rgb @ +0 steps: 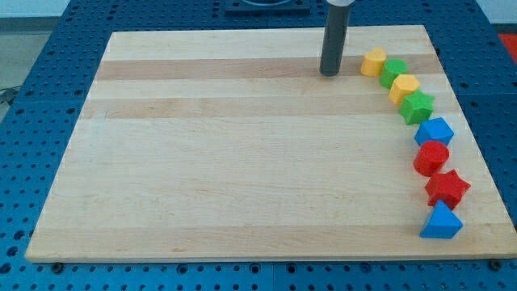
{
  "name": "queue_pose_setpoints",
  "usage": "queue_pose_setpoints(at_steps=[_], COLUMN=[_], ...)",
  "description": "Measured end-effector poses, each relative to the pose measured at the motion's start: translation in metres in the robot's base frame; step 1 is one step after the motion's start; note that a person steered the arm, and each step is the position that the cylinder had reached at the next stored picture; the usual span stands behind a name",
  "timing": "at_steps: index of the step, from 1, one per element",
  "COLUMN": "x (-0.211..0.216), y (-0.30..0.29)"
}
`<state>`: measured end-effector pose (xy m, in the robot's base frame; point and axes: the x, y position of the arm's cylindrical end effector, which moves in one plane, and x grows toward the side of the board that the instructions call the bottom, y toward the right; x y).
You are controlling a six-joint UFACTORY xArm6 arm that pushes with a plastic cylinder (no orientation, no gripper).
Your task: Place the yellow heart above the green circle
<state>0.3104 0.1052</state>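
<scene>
Eight blocks sit in a curved line down the view's right side of the wooden bench (242,162), each one touching or nearly touching the next. At the view's top of the line is the yellow heart (372,61), and just beside it, lower and to the view's right, is the green circle (394,71); the two appear to touch. After those come a second yellow block (404,87) (its shape is hard to make out), a green star (418,107), a blue block (435,131) with angled sides, a red circle (430,158), a red star (447,188) and a blue triangle (441,221) near the bench's lower right corner.

My tip (329,73) rests on the bench near the view's top edge, to the view's left of the yellow heart, close to it but with a strip of bare wood between us. I carry no fingers at all, only this dark upright rod, so nothing is held. Around the bench lies a blue perforated surface (32,121).
</scene>
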Motion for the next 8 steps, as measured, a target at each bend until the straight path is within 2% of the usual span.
queue_pose_setpoints(at_steps=[2,3,5,8], x=[0.004,0.005,0.004,0.004], y=[0.0,0.037,0.058,0.065])
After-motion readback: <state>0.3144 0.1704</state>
